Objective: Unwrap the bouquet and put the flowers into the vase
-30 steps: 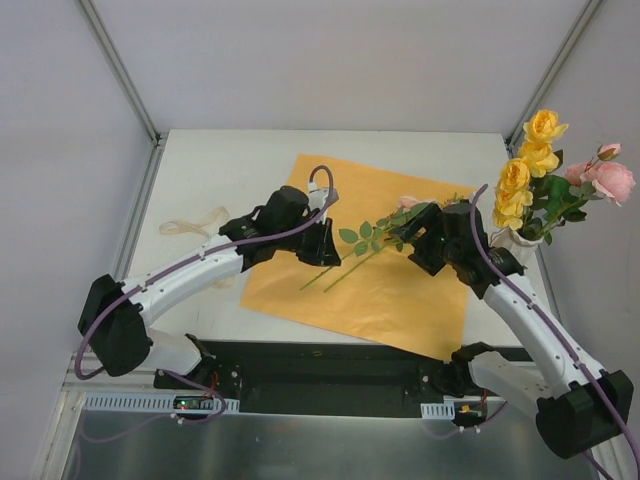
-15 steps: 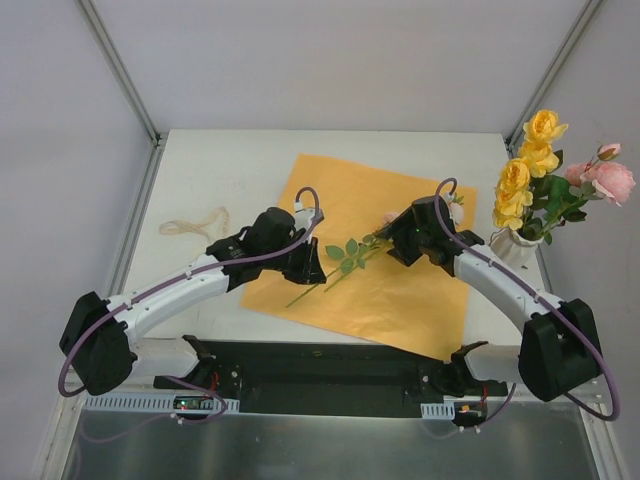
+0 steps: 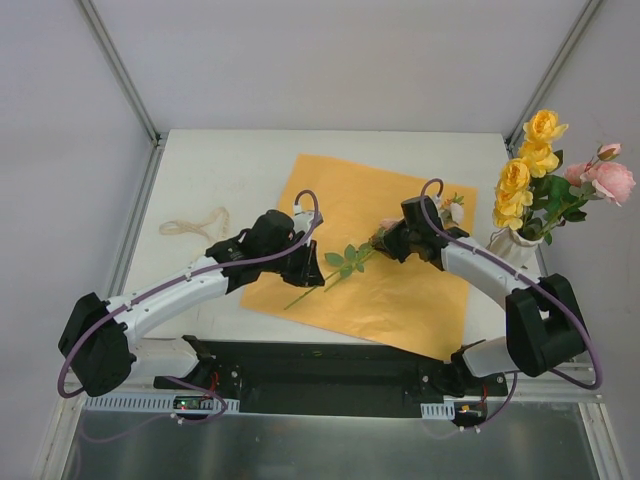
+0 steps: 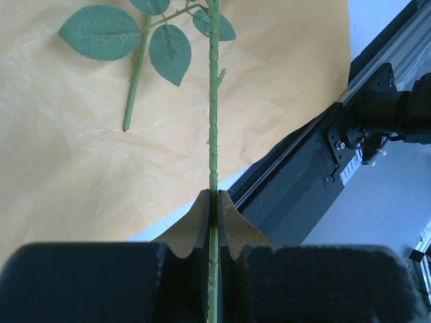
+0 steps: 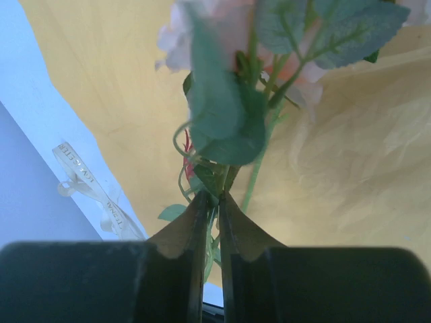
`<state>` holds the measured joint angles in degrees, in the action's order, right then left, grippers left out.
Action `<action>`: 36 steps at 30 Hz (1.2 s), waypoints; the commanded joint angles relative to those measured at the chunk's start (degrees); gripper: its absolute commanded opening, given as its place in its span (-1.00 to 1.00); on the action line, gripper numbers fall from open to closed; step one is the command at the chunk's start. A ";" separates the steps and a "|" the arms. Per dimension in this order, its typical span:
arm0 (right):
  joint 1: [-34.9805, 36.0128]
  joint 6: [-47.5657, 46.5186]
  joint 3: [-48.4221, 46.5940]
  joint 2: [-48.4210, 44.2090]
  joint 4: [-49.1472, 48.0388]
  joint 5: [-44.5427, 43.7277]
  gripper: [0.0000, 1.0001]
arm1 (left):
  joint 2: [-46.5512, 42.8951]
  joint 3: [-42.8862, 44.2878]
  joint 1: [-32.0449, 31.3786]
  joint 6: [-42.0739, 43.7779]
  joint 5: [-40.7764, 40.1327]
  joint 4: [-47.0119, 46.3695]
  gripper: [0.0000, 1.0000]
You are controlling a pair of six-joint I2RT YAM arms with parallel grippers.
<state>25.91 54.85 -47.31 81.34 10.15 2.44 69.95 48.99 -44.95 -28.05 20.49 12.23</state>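
The orange paper sheet [image 3: 400,290] lies flat and unwrapped on the table. Across it lie two leafy green stems [image 3: 345,258]. My left gripper [image 3: 312,272] is shut on the lower part of one thin stem [image 4: 213,121], which runs straight out between the fingertips [image 4: 217,198]. My right gripper [image 3: 383,240] is shut on the leafy top of a stem just below a blurred pink rose [image 5: 222,27]; its tips [image 5: 210,196] pinch leaves and stem. The white vase [image 3: 517,243] stands at the right with yellow roses [image 3: 520,180] and pink roses [image 3: 612,180] in it.
The cream ribbon [image 3: 195,222] lies loose on the white table left of the sheet, also seen as ribbon [image 5: 87,188]. A second short stem [image 4: 135,87] lies beside the held one. A black rail [image 4: 316,175] runs along the near table edge.
My right arm swung left and down onto the sheet, and its jaws closed from wide open onto the stem below the pink rose. My left gripper shifted slightly nearer, still holding its stem.
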 commanded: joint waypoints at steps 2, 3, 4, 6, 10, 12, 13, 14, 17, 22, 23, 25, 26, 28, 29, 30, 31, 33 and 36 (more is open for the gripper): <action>1.51 -5.26 -4.72 -1.70 1.44 -1.11 -0.95 | -1.31 -0.91 -0.05 0.72 0.78 -2.21 -1.00; 1.77 -6.50 -5.07 -2.32 1.97 -1.99 -0.99 | -1.22 -1.09 -0.05 0.81 0.87 -2.21 -1.00; 2.30 -7.73 -5.42 -2.94 2.50 -2.08 -0.99 | -1.22 -1.44 -0.14 0.81 1.13 -2.21 -1.00; 2.74 -11.75 -5.51 -5.39 2.68 -5.15 -0.99 | -1.14 -1.62 -0.14 0.72 1.65 -2.21 -1.00; 4.32 -23.62 -7.27 -9.44 1.98 -5.69 -0.99 | -0.17 -0.74 -0.05 2.82 8.24 -2.03 -0.25; 4.94 -29.42 -9.55 -11.64 1.19 -2.98 -0.99 | -0.60 -0.57 -0.05 3.09 8.51 -2.03 0.23; 5.37 -35.80 -10.51 -12.43 1.27 -0.70 -0.99 | -1.48 -0.39 0.04 3.61 8.16 -1.95 0.42; 5.55 -38.30 -12.44 -13.83 1.80 2.54 -0.99 | -2.18 -0.30 -0.05 3.88 7.81 -1.95 0.60; 6.08 -48.41 -15.78 -17.08 5.39 8.88 -0.99 | -5.17 -0.04 0.30 4.94 5.97 -1.95 0.69; 7.31 -60.28 -25.80 -24.46 17.34 14.52 -0.99 | -8.51 -0.12 1.00 4.68 2.37 -1.95 0.70; 7.31 -63.34 -27.03 -27.69 18.49 14.00 -0.99 | -8.52 -0.13 1.09 4.59 1.84 -1.95 0.70; 7.22 -66.96 -30.20 -31.40 21.39 12.16 -1.00 | -7.99 0.05 1.18 4.41 1.22 -1.95 0.74; 7.22 -70.55 -31.17 -34.99 22.10 8.41 -0.99 | -7.64 0.14 1.18 4.32 1.39 -2.12 0.75; 7.31 -73.38 -33.19 -38.61 22.54 2.52 -0.99 | -6.59 0.49 1.18 4.24 2.36 -2.12 0.77; 7.22 -74.96 -33.81 -41.58 22.19 -4.65 -0.99 | -6.24 0.66 1.18 4.24 3.32 -2.38 0.78; 7.22 -77.50 -34.25 -42.92 21.06 -8.11 -0.99 | -5.97 0.75 1.18 4.06 3.59 -2.56 0.78; 7.22 -79.00 -35.12 -44.93 20.27 -11.46 -0.99 | -5.53 0.75 1.18 4.06 3.68 -2.73 0.79; 7.31 -82.42 -36.01 -46.53 17.46 -20.43 -0.99 | -5.18 1.02 1.18 4.06 4.12 -3.09 0.79; 7.31 -87.78 -38.20 -47.77 12.99 -27.82 -0.99 | -4.74 1.46 1.18 4.15 4.47 -3.26 0.80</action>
<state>33.21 -21.91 -83.61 32.91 28.73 -9.34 64.82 47.75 -44.16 -24.53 23.55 11.18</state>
